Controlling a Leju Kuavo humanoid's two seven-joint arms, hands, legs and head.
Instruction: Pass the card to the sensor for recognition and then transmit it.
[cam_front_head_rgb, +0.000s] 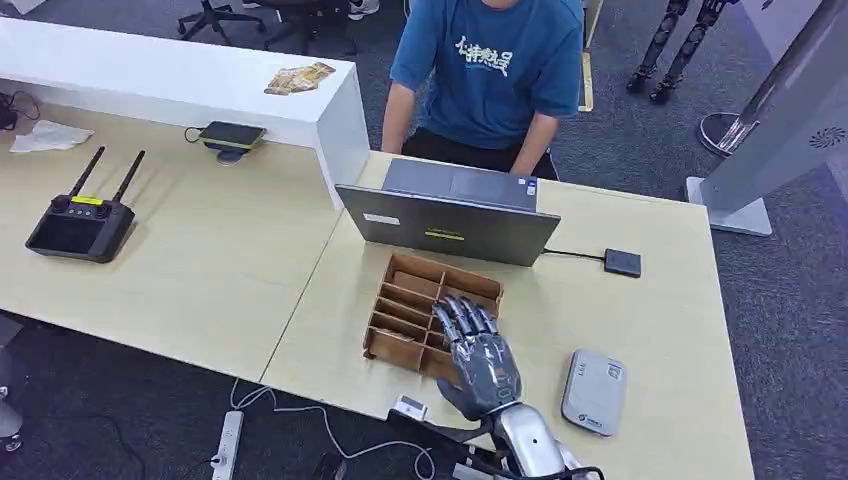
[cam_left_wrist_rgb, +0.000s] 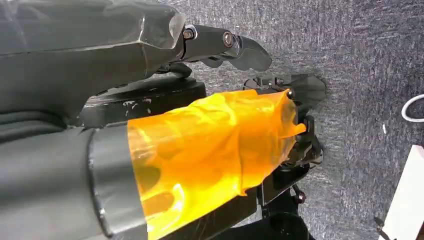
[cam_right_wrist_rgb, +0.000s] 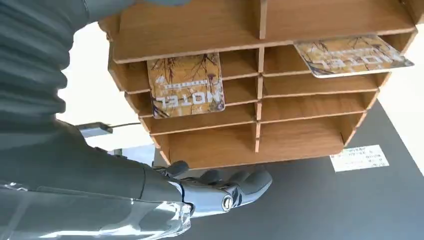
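Hotel cards sat in the slots of the wooden card rack (cam_front_head_rgb: 432, 315), which stood near the front edge of the tabletop (cam_front_head_rgb: 650, 330), just in front of the laptop (cam_front_head_rgb: 450, 215). In the right wrist view I saw one card (cam_right_wrist_rgb: 186, 84) leaning in a slot on one side of the rack's divider and a second card (cam_right_wrist_rgb: 352, 56) in a slot on the other side, each tilted with its long edge along its slot. My right hand (cam_front_head_rgb: 478, 355) hovered over the rack's near right corner, fingers stretched out and apart toward the laptop, holding nothing. I judged the cards lay under the palm and to its left, so the right arm was the one to reach. My left hand (cam_left_wrist_rgb: 220, 47) hung over the carpet, its thumb wrapped in orange film, fingers loose with nothing in them. The grey card reader (cam_front_head_rgb: 594, 391) lay just right of my hand, near the front edge. A person (cam_front_head_rgb: 490, 75) sat behind the laptop.
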